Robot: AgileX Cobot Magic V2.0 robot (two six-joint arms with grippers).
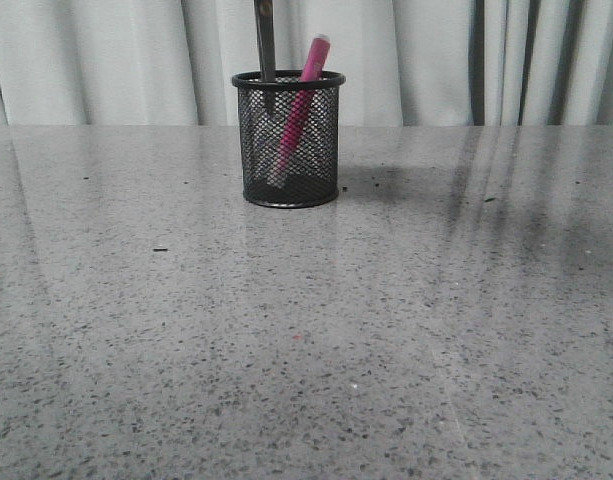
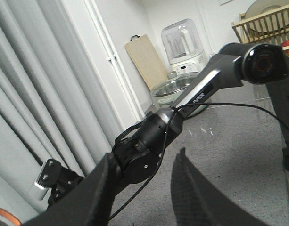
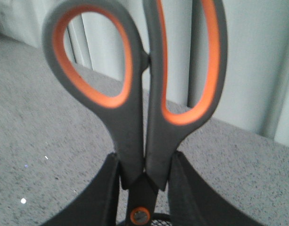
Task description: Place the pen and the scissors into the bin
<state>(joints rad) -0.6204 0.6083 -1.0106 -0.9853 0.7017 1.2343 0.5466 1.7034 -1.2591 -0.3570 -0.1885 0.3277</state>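
Note:
The black mesh bin (image 1: 289, 150) stands on the grey table at the back centre. The pink pen (image 1: 308, 72) leans inside it, its top poking above the rim. The scissors' dark blades (image 1: 265, 40) hang upright with the tip inside the bin, and the handles are cut off above the frame. In the right wrist view my right gripper (image 3: 144, 175) is shut on the scissors (image 3: 135, 117) just above the orange pivot, with the bin's rim (image 3: 158, 217) below. My left gripper (image 2: 145, 160) is open and empty, raised and facing the right arm (image 2: 201, 89). Neither gripper shows in the front view.
A pale curtain hangs behind the table. A small dark speck (image 1: 160, 248) lies on the table left of the bin. The left wrist view shows a wooden board (image 2: 145, 59), a blender (image 2: 184, 44) and a glass lid far off.

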